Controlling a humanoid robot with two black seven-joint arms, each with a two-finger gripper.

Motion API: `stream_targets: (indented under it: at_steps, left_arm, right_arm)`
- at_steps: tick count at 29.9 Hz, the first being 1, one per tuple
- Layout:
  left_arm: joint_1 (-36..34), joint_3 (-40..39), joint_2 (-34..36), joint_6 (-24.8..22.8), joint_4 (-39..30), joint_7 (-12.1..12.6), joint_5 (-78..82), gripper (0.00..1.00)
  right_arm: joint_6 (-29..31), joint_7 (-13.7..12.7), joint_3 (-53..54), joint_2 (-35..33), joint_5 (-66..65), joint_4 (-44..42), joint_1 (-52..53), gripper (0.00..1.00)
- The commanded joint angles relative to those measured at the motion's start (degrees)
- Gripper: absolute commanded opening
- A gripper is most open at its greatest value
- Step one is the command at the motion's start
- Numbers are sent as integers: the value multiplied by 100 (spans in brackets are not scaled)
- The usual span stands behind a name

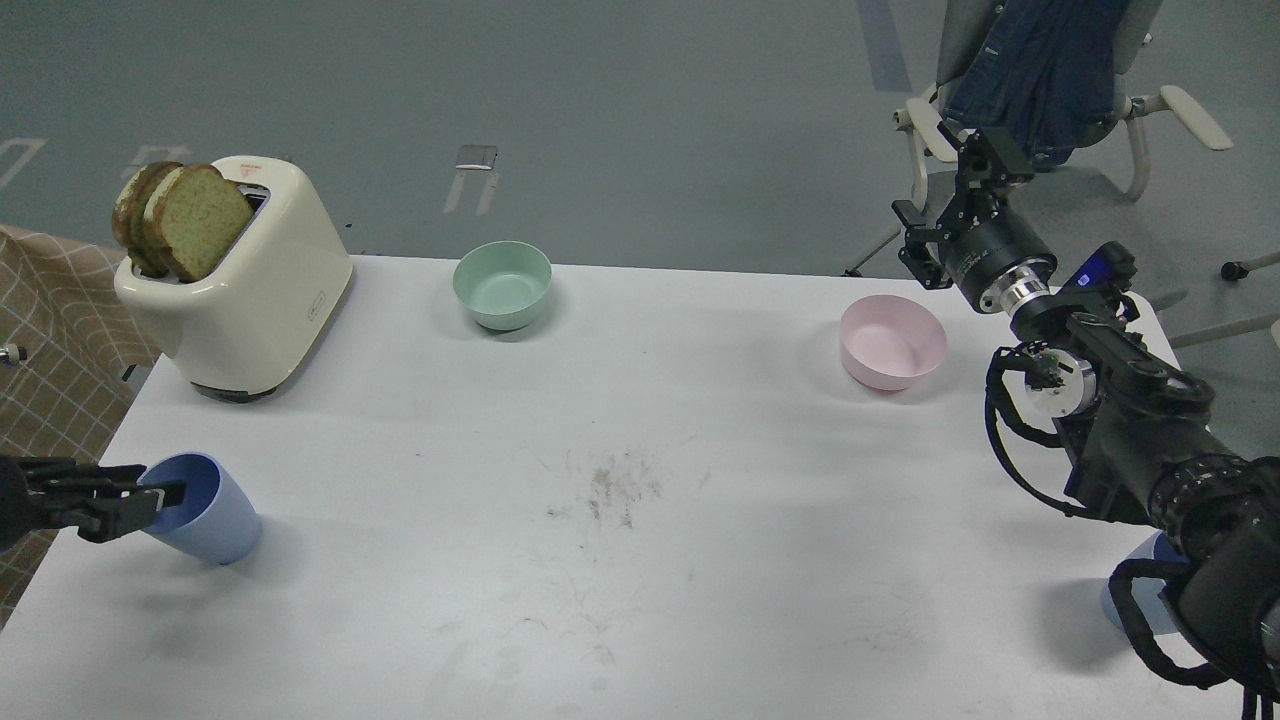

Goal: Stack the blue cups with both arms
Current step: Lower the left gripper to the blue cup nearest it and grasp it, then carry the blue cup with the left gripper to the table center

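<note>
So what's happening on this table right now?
A two-armed robot is partway into stacking blue cups. Its left pincer reaches in at the rim of the left blue cup, which tilts at the near left of the white table. The second blue cup stands at the near right, mostly hidden behind the right arm, whose right pincer is raised beyond the far edge, holding nothing. The mint-green bowl, pink bowl and toaster sit untouched.
</note>
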Motion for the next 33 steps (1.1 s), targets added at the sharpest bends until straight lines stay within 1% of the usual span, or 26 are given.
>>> stream_targets:
  at_steps: [1,6,11,15,17,21,23,24,26,27,29,31,32,33]
  left_arm:
    - [4,2,-6,9,0,0,0,0]
    - [4,19,21,255,0,0,26,0]
    - [-14,-24,248,308,-96,0,44,0]
    - [-172,-156,495,360,-500,0,61,0]
    - [-539,-419,662,352,-929,0,79,0]
    - [-1182,-464,610,343,-1353,0,316,0]
    - [-1516,-464,513,325,-1555,0,614,0]
    - [-1708,-464,374,308,-1599,0,780,0]
    - [-1981,-455,-170,212,-1591,0,957,0]
    - [-1983,-455,-173,211,-1591,0,958,0]
    - [-2202,-455,-532,-43,-1582,0,1002,0]
    - [-2526,-455,-1057,-603,-1573,0,1011,0]
    - [-2623,-455,-1217,-728,-1565,0,1037,0]
    - [-2798,-447,-1523,-964,-1565,0,1115,0]
  right_arm:
    - [0,0,-2,0,0,6,-19,100]
    - [0,0,-2,18,0,15,-27,100]
    - [0,0,-2,18,0,15,8,100]
    - [0,0,-2,-9,0,15,87,100]
    - [0,0,-2,-26,0,15,296,100]
    - [0,0,-2,-26,0,15,658,100]
    - [0,0,-2,-26,0,6,868,100]
    - [0,0,-2,-26,0,6,991,100]
    - [0,0,-2,-17,0,14,1185,100]
    - [0,0,-2,-17,0,15,1186,100]
    - [0,0,-2,-9,0,6,1326,100]
    - [0,0,-2,-9,0,6,1449,100]
    - [0,0,-11,-9,-9,6,1484,100]
    - [0,0,-20,-9,-17,6,1554,100]
